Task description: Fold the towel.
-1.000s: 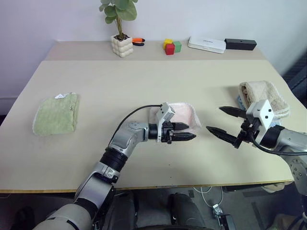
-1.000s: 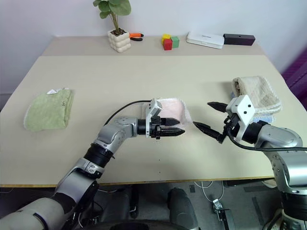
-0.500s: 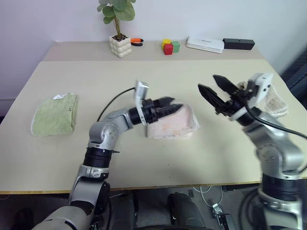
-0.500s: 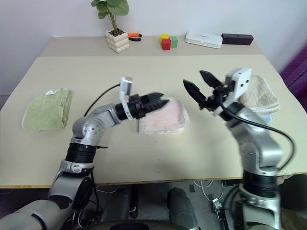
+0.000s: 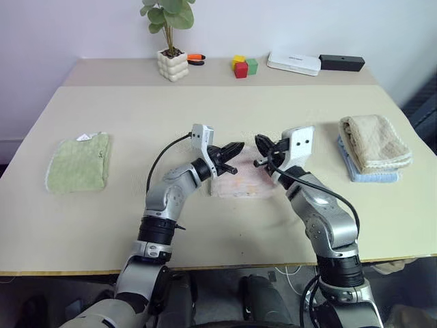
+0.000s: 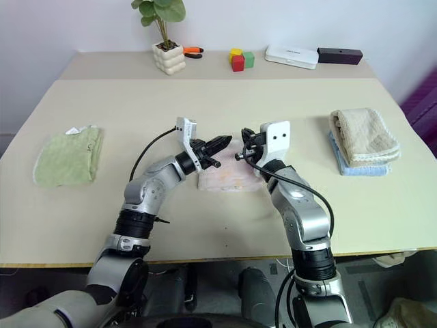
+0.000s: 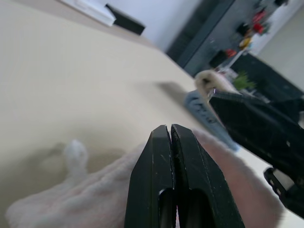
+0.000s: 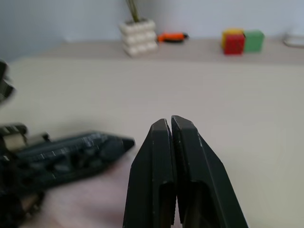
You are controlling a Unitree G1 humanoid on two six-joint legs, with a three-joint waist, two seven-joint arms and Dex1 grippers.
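The towel (image 5: 239, 183) lies folded into a small pale pink pad at the middle of the table (image 5: 205, 116). My left gripper (image 5: 237, 146) hovers just over its far left edge, fingers shut with nothing between them. My right gripper (image 5: 261, 143) hangs over its far right edge, pointing toward the left one, also shut and empty. The two tips are a short gap apart. The left wrist view has the shut fingers (image 7: 161, 156) above the fluffy towel (image 7: 90, 199), with the right gripper (image 7: 256, 128) close by. Shut fingers (image 8: 164, 152) also appear in the right wrist view.
A folded light green towel (image 5: 80, 161) lies at the table's left. A folded beige towel (image 5: 374, 140) rests on a blue cloth (image 5: 372, 175) at the right. Along the back stand a potted plant (image 5: 173, 65), coloured blocks (image 5: 242, 67), a white box (image 5: 294, 63) and a black box (image 5: 341, 63).
Both grippers have gone from open to shut. The right arm swung in from the right edge to the towel, and the left gripper rose from the towel's front to its far edge.
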